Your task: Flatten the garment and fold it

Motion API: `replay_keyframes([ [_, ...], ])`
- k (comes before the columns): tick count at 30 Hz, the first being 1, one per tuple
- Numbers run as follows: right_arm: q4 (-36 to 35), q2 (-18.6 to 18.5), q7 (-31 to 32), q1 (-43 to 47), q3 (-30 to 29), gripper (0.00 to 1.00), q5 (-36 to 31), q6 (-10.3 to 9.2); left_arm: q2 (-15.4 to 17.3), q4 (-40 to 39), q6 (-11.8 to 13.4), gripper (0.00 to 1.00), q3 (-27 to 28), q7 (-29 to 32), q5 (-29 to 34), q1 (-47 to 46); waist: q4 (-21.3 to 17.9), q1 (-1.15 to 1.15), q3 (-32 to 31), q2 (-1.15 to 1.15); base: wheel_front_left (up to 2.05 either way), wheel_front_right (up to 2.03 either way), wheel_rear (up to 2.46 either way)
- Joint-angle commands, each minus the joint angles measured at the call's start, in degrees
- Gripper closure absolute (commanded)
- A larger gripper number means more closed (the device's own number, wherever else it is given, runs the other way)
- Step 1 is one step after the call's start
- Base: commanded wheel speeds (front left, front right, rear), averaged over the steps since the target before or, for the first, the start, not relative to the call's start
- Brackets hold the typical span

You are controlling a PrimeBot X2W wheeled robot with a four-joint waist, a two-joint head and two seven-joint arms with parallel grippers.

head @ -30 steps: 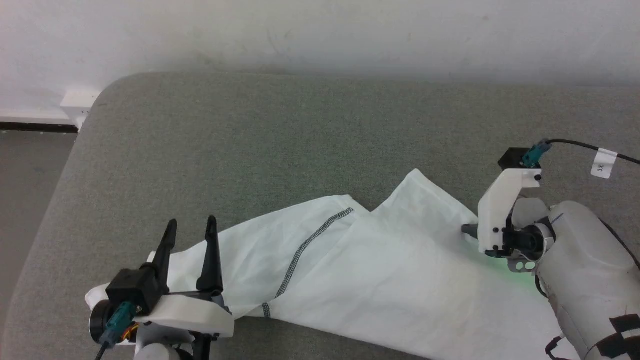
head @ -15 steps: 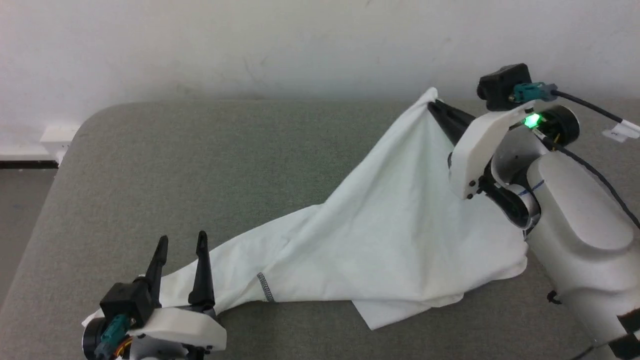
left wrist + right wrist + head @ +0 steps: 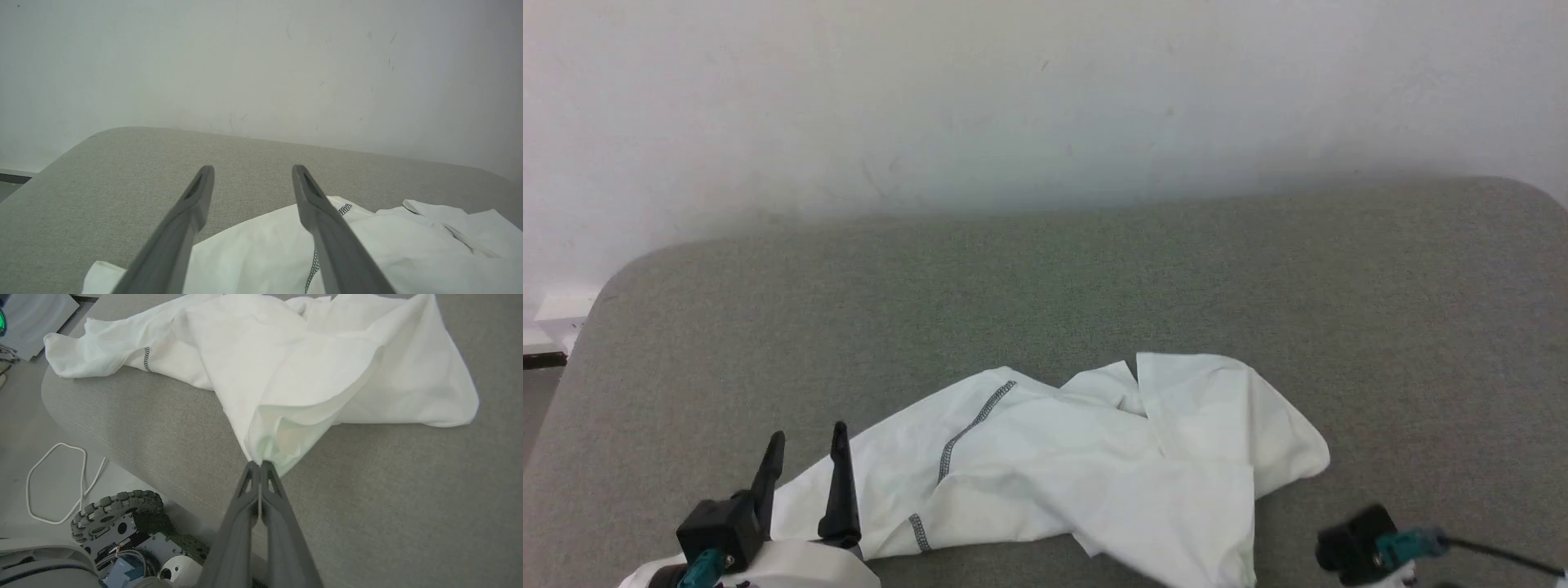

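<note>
garment (image 3: 1094,482): one; right claw (image 3: 260,463) pinches it; left claw (image 3: 809,433) spread

You have a plain white wall (image 3: 1045,98) on the far side, lightly scuffed and evenly lit. In front of it stands a grey fabric-covered platform (image 3: 1094,278) with rounded corners. At far left, a dark skirting strip (image 3: 543,358) runs below a small white wall box (image 3: 560,309). Smooth grey floor (image 3: 20,416) lies beyond the near edge.
</note>
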Motion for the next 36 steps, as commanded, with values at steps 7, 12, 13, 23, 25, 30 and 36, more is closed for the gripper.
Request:
replay_keyframes([
  [7,-2.96,8.72,7.57,15.65,-10.77,1.00,-4.15,-0.04,0.82,0.39,0.65,0.00,0.33,1.08,-0.72,1.18,-0.81,0.01,-0.89,0.00,0.00,0.00,0.00],
  [12,-1.17,11.79,1.58,16.22,-13.63,0.00,-7.15,-0.04,0.86,1.18,0.62,0.00,0.33,1.25,-1.22,1.21,-0.73,0.01,-0.76,0.00,0.00,0.00,0.00],
  [13,-1.37,12.49,-1.44,15.56,-14.36,0.00,-7.59,-0.04,0.90,1.38,0.63,0.00,0.40,1.26,-1.35,1.25,-0.74,0.01,-0.77,0.00,0.00,0.00,0.00],
  [23,3.85,13.49,-12.96,2.07,-19.23,0.00,-8.37,-0.04,0.50,1.49,1.29,0.00,0.71,0.74,-1.89,0.93,-1.27,0.01,-0.40,0.00,0.00,0.00,0.00],
  [25,8.49,11.96,-11.75,-3.34,-18.05,0.00,-7.27,-0.04,0.34,1.35,1.31,0.00,0.53,0.64,-1.86,0.56,-1.38,0.01,0.15,0.00,0.00,0.00,0.00],
  [30,20.13,8.28,-8.14,-15.50,-8.82,0.00,-3.22,-0.04,-0.06,1.50,0.55,0.00,-0.95,0.62,-1.36,-1.62,0.47,0.01,1.87,0.00,0.00,0.00,0.00],
  [36,28.51,7.39,-3.62,-23.15,1.07,0.00,0.05,-0.04,-0.86,2.31,-0.07,0.00,-1.52,-0.05,-1.46,-3.63,2.91,0.01,3.56,0.00,0.00,0.00,0.00],
])
